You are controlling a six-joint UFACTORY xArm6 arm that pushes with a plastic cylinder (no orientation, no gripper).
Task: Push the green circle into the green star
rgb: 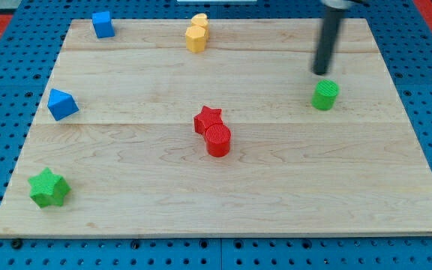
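Note:
The green circle [325,95] stands on the wooden board at the view's right, a little above mid-height. The green star [49,187] lies near the board's lower left corner, far from the circle. My tip [321,73] is just above the green circle in the view, slightly to its left, a small gap from it. The dark rod rises from the tip to the view's top edge.
A red star [208,118] and a red circle [218,140] touch each other at the board's middle. Two yellow blocks [196,33] sit together at the top centre. A blue cube [103,24] is at the top left, a blue triangle [62,103] at the left.

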